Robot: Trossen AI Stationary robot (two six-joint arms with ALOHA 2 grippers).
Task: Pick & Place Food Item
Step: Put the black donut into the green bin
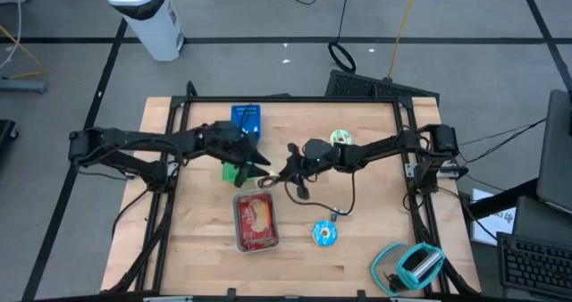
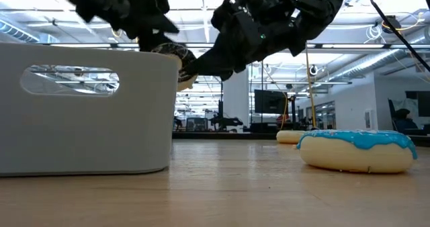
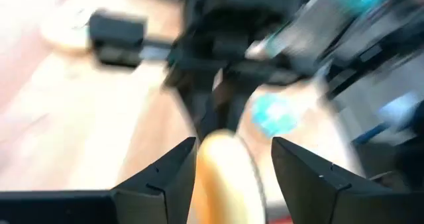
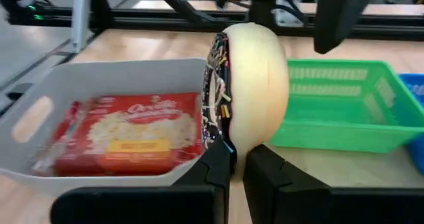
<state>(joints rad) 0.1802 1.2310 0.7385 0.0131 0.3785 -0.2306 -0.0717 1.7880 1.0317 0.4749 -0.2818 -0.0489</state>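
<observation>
A cream donut with chocolate icing and sprinkles [image 4: 255,91] stands on edge in the air, with my right gripper [image 4: 238,151] shut on it. It hangs above the far rim of a white bin [image 4: 126,71] that holds a red popcorn pack [image 4: 132,134]. In the low view the donut [image 2: 176,60] sits just above the bin's top corner [image 2: 164,56]. My left gripper [image 3: 232,151] is open, one finger on either side of the donut [image 3: 228,177], with narrow gaps showing. In the high view both grippers meet at mid-table [image 1: 266,172]. My right gripper pinches the donut's lower rim [image 4: 233,136] between its two fingers, which come nearly level from the table's right side. The donut stands upright on edge above the fingers, its iced face turned toward the bin, lifted clear of table and bin.
A green basket [image 4: 331,105] stands beside the bin, a blue box [image 1: 246,119] at the far side. A blue-iced donut [image 2: 356,150] lies on the table near the front right, another donut [image 1: 340,138] farther back. A teal tool [image 1: 416,264] lies at the near right corner.
</observation>
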